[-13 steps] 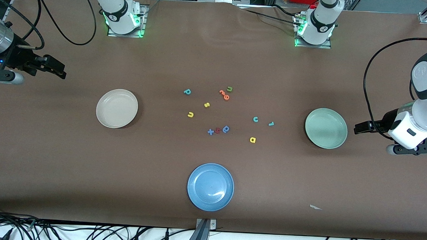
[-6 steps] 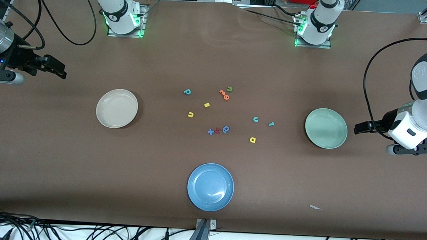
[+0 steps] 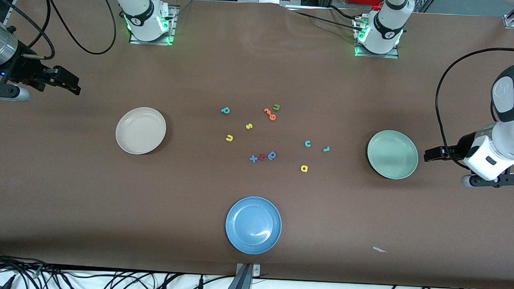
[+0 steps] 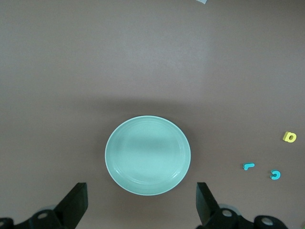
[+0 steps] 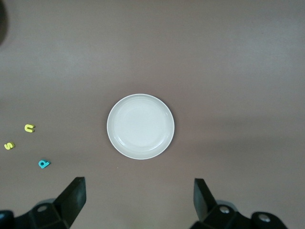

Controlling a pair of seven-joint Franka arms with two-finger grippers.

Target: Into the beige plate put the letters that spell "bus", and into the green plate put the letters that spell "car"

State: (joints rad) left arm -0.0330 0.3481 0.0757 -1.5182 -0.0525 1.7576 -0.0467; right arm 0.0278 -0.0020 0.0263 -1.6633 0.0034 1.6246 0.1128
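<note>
Brown worktop [image 3: 67,176] throughout, carrying three plates and a scatter of foam letters.

At the right arm's end: right gripper [image 3: 66,83] up in the air over bare worktop, jaws spread wide, holding nothing, touching nothing. Beige plate [image 3: 140,130] well apart from those jaws, nearer to the front camera, seen whole in the right wrist view [image 5: 140,126] with nothing in it.

Toward mid-worktop from that plate: teal b [image 3: 225,111], yellow s [image 3: 249,126] and yellow u [image 3: 229,138], all flat on the worktop, apart from one another and from both pairs of jaws. Close by: orange pieces [image 3: 270,114] touching each other, green u [image 3: 276,107] just beside them; nearer to the camera, blue x [image 3: 253,159], a red piece [image 3: 261,157] and a blue rounded letter [image 3: 272,155] in a tight row. Blue plate [image 3: 253,225] nearest the front camera.

Toward the left arm's end: teal c [image 3: 308,143], teal r [image 3: 326,149], yellow a [image 3: 304,168], loose on the worktop. Green plate [image 3: 392,154] bare inside. Left gripper [image 3: 432,154] in the air just beside that plate's rim, jaws spread wide, gripping nothing; in the left wrist view, plate [image 4: 147,155] framed between the two fingers [image 4: 76,202].
</note>
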